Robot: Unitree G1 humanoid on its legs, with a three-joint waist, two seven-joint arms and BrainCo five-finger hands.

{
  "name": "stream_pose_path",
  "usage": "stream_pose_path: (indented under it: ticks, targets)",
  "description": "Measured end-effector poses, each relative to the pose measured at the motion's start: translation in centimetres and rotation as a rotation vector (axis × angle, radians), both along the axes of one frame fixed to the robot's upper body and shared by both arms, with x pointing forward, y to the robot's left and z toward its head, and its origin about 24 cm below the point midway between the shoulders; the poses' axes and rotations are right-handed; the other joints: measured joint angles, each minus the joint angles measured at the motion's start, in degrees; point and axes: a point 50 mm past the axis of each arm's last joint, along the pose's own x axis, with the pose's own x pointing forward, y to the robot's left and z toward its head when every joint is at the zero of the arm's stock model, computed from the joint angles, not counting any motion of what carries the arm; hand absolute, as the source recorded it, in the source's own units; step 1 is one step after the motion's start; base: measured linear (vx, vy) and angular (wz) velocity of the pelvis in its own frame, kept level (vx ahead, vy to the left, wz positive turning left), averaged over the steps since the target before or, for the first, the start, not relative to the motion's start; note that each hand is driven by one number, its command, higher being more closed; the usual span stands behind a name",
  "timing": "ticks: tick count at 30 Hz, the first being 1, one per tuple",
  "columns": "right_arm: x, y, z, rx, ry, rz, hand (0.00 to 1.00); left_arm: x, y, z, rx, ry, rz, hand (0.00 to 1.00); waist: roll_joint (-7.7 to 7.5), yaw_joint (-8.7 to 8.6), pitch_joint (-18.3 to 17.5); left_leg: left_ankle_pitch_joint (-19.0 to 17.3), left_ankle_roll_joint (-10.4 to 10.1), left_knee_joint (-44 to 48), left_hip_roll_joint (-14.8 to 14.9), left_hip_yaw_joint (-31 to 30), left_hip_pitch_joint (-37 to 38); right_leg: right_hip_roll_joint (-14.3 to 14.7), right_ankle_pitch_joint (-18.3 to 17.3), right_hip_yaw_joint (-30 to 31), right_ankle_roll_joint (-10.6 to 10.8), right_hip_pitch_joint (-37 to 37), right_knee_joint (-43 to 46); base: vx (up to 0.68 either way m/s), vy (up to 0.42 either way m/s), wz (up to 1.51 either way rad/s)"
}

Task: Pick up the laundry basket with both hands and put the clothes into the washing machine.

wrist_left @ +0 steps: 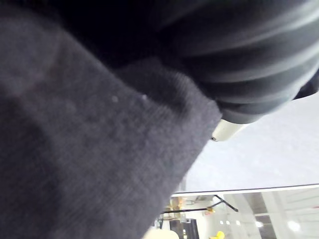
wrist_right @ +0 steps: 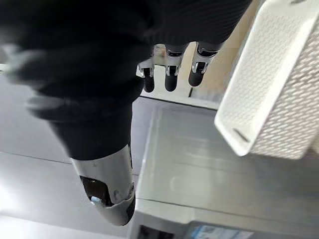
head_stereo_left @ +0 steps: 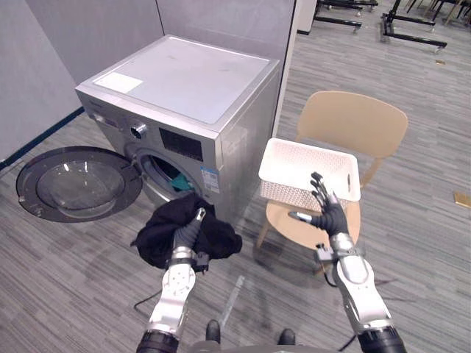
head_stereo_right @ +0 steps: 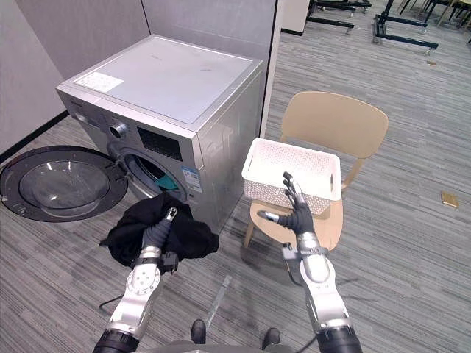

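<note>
The white laundry basket (head_stereo_left: 294, 158) stands on the seat of a tan chair (head_stereo_left: 353, 121), to the right of the silver washing machine (head_stereo_left: 184, 81). A black garment (head_stereo_left: 158, 235) hangs in front of the machine, below its drum opening (head_stereo_left: 165, 176), and my left hand (head_stereo_left: 188, 234) is shut on it. In the left wrist view the black garment (wrist_left: 75, 149) lies right against the hand's cover. My right hand (head_stereo_left: 329, 213) is open with fingers spread, just in front of the basket's near wall and apart from it; its fingers (wrist_right: 171, 74) are straight beside the basket (wrist_right: 279, 84).
The machine's round door (head_stereo_left: 73, 184) lies swung fully open to the left, low over the floor. A teal cloth (head_stereo_left: 179, 179) shows inside the drum. Grey partition walls stand behind the machine. Black frames (head_stereo_left: 412, 29) stand on the floor far behind the chair.
</note>
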Motion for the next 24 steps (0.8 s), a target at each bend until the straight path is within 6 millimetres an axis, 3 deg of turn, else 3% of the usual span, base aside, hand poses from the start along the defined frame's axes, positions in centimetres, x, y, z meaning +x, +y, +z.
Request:
stream_pose_path:
  ticks: [4, 8, 11, 12, 13, 15, 16, 17, 18, 20, 22, 23, 24]
  targets:
    - [-1.5, -1.5, -4.8, -0.033, 0.226, -0.053, 0.00, -1.8, 1.8, -2.9, 0.007, 0.136, 0.062, 1.00, 0.04, -0.05, -0.1, 0.0, 0.0, 0.0, 0.0, -0.4, 0.0, 0.0, 0.1, -0.2, -0.1, 0.2, -0.3, 0.00, 0.002, 0.01]
    - [-3.4, -2.0, -9.0, -0.009, 0.423, -0.103, 0.00, -3.8, 2.2, -5.2, -0.011, 0.253, 0.073, 1.00, 0.04, 0.22, -0.1, 0.2, -0.3, 0.0, -0.2, -2.3, -0.6, 0.0, 0.0, -2.3, 0.0, 1.2, -1.2, 0.00, 0.003, 0.27]
    - [-5.1, -2.6, -12.1, -0.007, 0.591, -0.153, 0.00, -4.5, 2.3, -6.1, -0.056, 0.303, 0.088, 1.00, 0.33, 0.20, 0.3, 0.8, -1.0, 1.6, -1.1, -7.2, -5.7, -0.8, -1.5, -8.3, -0.1, 0.4, -0.4, -0.04, 0.001, 0.97]
    - [-5.6, -2.6, -13.0, -0.007, 0.645, -0.166, 0.00, -4.5, 2.4, -6.1, -0.058, 0.300, 0.090, 1.00, 0.32, 0.54, 0.5, 1.4, -0.5, 2.0, -1.5, -8.3, -7.4, -1.6, -2.6, -10.8, -0.1, -0.1, 1.0, -0.03, 0.035, 1.42]
    - [-5.9, -2.6, -13.6, -0.002, 0.686, -0.190, 0.00, -4.7, 2.6, -6.3, -0.070, 0.308, 0.106, 1.00, 0.50, 0.46, 1.2, -0.1, 2.6, 2.8, -1.0, -3.5, -9.3, -2.8, -3.9, -14.5, 0.2, 0.0, 2.7, -0.02, 0.044, 1.38]
    - [-5.9, -2.7, -13.8, -0.001, 0.695, -0.219, 0.00, -4.8, 2.6, -6.4, -0.087, 0.318, 0.122, 1.00, -0.02, 0.31, 1.6, -3.1, 7.2, 3.7, -0.7, 5.5, -10.4, -5.0, -4.3, -18.3, 0.8, 0.2, 4.1, 0.06, 0.045, 1.24]
    - [-5.7, -2.7, -13.7, -0.008, 0.694, -0.226, 0.00, -4.8, 2.3, -6.5, -0.097, 0.318, 0.123, 1.00, -0.08, 0.22, 1.7, -3.5, 8.2, 4.2, -0.4, 9.8, -10.4, -6.4, -4.5, -19.8, 1.1, 0.1, 5.0, 0.19, 0.124, 1.23]
    - [-5.1, -2.8, -13.7, -0.018, 0.696, -0.225, 0.00, -4.8, 2.0, -6.5, -0.110, 0.321, 0.121, 1.00, 0.75, 0.29, 2.1, -1.2, 8.2, 6.0, 1.0, 16.7, -11.1, -7.7, -5.1, -22.4, 2.1, 0.6, 6.7, 0.23, 0.163, 1.18]
    - [-4.7, -3.0, -13.6, -0.028, 0.693, -0.227, 0.00, -4.8, 1.8, -6.7, -0.111, 0.330, 0.114, 1.00, 1.35, 0.19, 2.5, 1.2, 4.5, 7.5, 1.2, 17.5, -11.1, -8.5, -5.9, -23.8, 3.1, 2.1, 7.7, 0.23, 0.174, 1.09]
    - [-4.0, -2.2, -13.4, -0.010, 0.680, -0.225, 0.00, -4.9, 2.3, -6.7, -0.096, 0.335, 0.117, 1.00, -0.20, 0.27, 3.5, 0.5, 4.7, 7.9, -1.2, 15.3, -10.9, -10.3, -6.0, -23.6, 3.3, 4.2, 7.3, 0.17, 0.129, 0.87]
    - [-3.2, -1.2, -13.3, 0.012, 0.668, -0.210, 0.00, -4.7, 2.6, -6.6, -0.084, 0.333, 0.114, 1.00, -2.25, 0.73, 4.9, -3.5, 5.5, 12.5, -3.3, 14.2, -11.5, -13.1, -6.8, -23.7, 5.4, 6.4, 8.8, 0.17, 0.145, 0.59]
    - [-3.1, -1.1, -13.3, 0.015, 0.669, -0.208, 0.00, -5.2, 2.4, -7.1, -0.088, 0.357, 0.111, 1.00, -2.43, 1.68, 5.2, -7.3, 5.9, 16.6, -3.9, 14.1, -11.7, -16.2, -7.5, -23.2, 6.4, 6.1, 14.2, 0.16, 0.178, 0.17]
    - [-3.2, -1.2, -13.3, 0.012, 0.672, -0.208, 0.00, -5.6, 2.1, -7.4, -0.093, 0.376, 0.107, 1.00, -2.13, 1.80, 5.3, -9.4, 6.2, 18.6, -4.0, 13.4, -11.7, -18.7, -8.0, -21.9, 5.7, 4.8, 20.1, 0.17, 0.224, 0.19]
